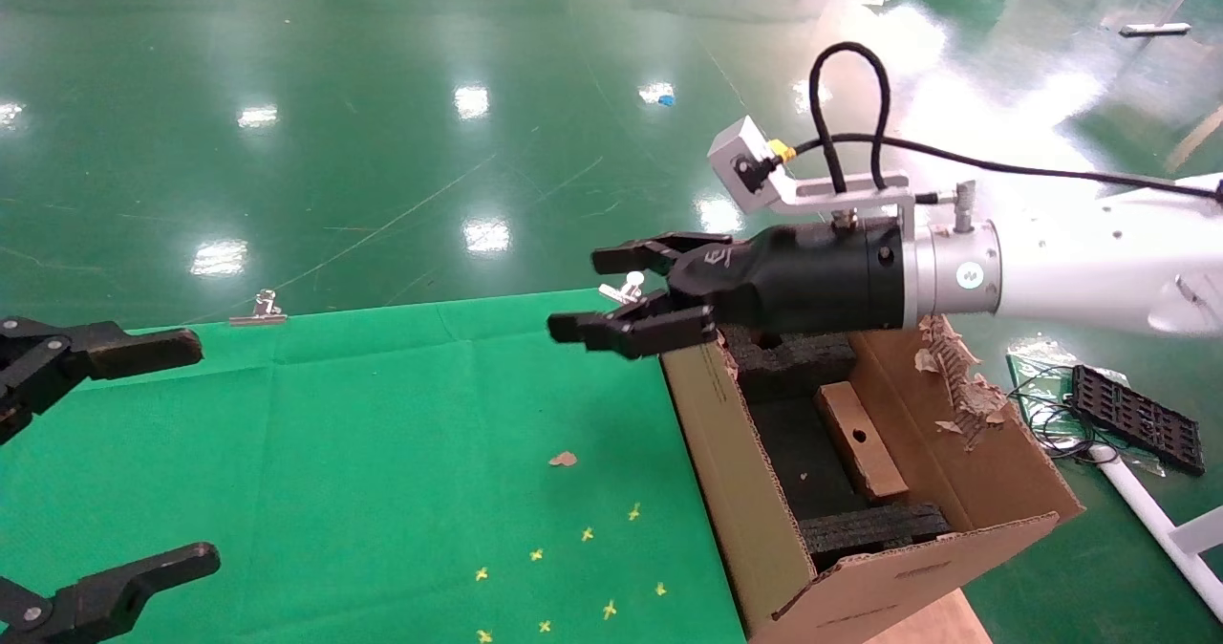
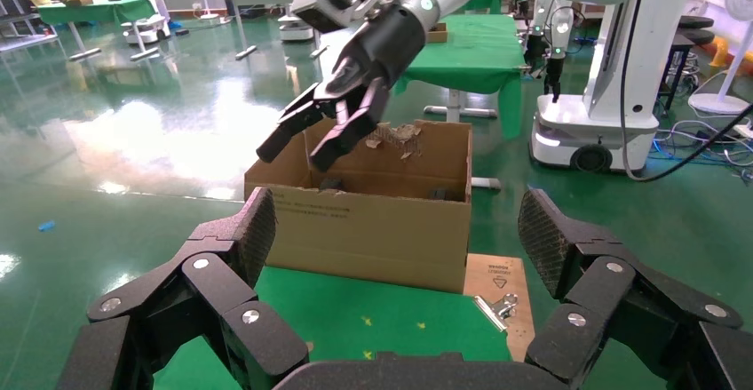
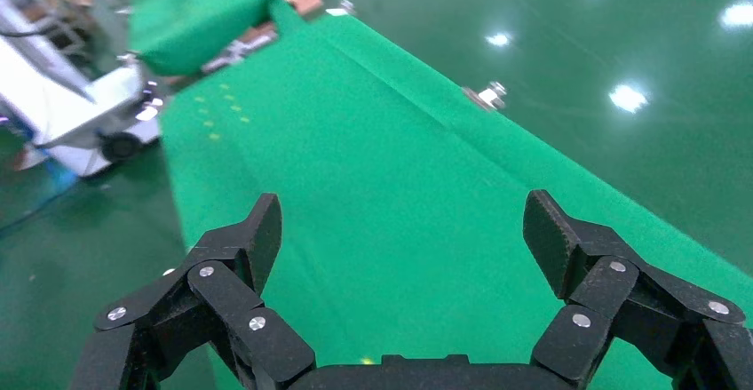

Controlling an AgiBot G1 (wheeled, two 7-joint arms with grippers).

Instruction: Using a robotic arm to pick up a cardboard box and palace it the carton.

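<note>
The carton (image 1: pixel 740 510) stands at the right end of the green-clothed table (image 1: pixel 382 453), flaps up, its far flap torn (image 1: pixel 955 376). The slim cardboard box (image 1: pixel 860 439) lies inside it between black foam inserts (image 1: pixel 869 527), its round hole facing up. The white right arm's gripper (image 1: pixel 576 294) is open and empty, held in the air over the carton's far-left corner, fingers pointing left. It also shows in the left wrist view (image 2: pixel 293 155) above the carton (image 2: pixel 373 230). In the right wrist view my right gripper (image 3: pixel 404 230) is open over bare green cloth. My left gripper (image 1: pixel 203 453) is open and empty at the table's far left.
Metal binder clips (image 1: pixel 258 310) (image 1: pixel 626 289) hold the cloth at the far edge, another shows at the corner (image 2: pixel 497 306). Yellow marks (image 1: pixel 588 534) and a cardboard scrap (image 1: pixel 563 459) lie on the cloth. A black tray (image 1: pixel 1137 419) and cables lie on the floor to the right.
</note>
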